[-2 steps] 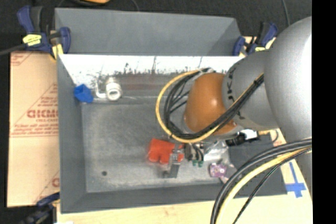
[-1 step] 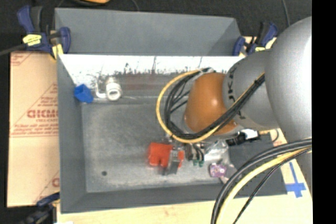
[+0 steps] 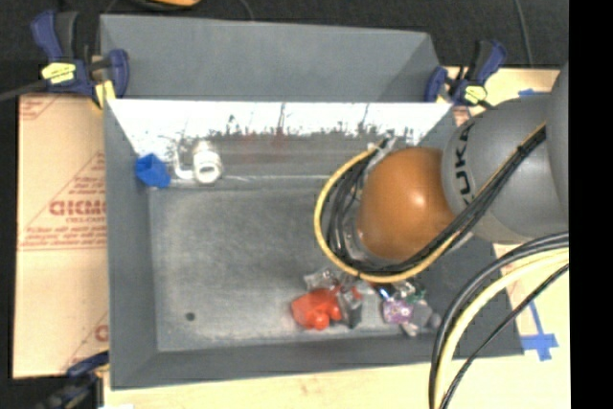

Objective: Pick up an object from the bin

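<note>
My gripper (image 3: pixel 345 297) is low in the bin near the front wall, mostly hidden under the arm's orange dome. A small red lumpy thing (image 3: pixel 313 309) lies right against its left side on the bin floor. A small purple and white thing (image 3: pixel 397 309) lies just to its right, close to the front right corner. Whether either one is held cannot be made out.
At the back left of the bin, a blue block (image 3: pixel 150 170) rests beside a white ring-shaped piece (image 3: pixel 205 164). The arm and its looping cables cover the bin's right side.
</note>
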